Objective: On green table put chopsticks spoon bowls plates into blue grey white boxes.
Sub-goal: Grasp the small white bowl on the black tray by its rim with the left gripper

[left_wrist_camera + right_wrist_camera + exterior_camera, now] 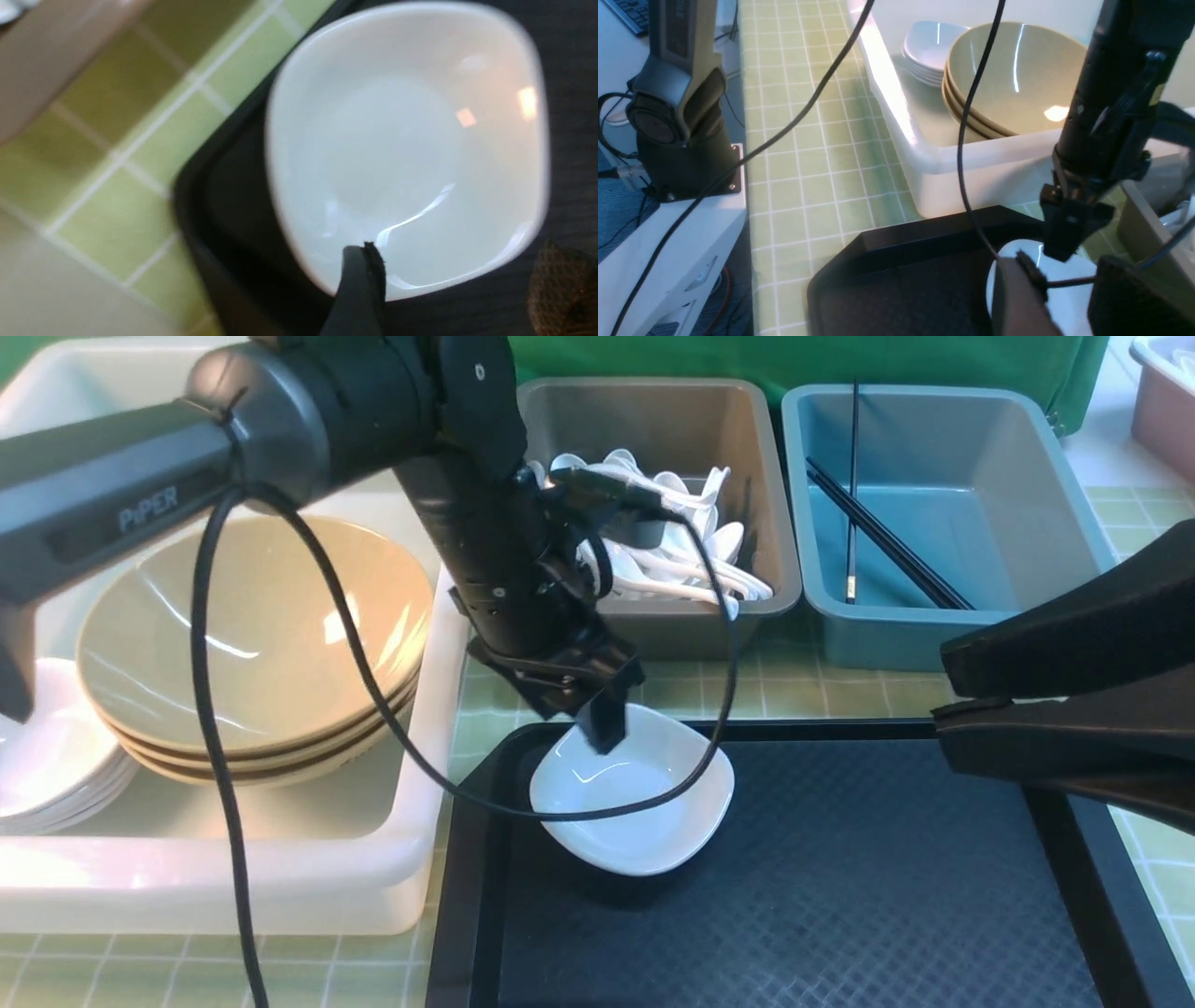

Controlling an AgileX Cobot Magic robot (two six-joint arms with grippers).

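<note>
Near the frame's middle, the left fingers (603,723) stand spread, one tip in the bowl (644,812) on the black tray (840,896); the right fingers (1027,658) sit apart.

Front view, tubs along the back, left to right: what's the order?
white box → grey box → blue box → pinkish tub, cut off by the picture's right edge.
</note>
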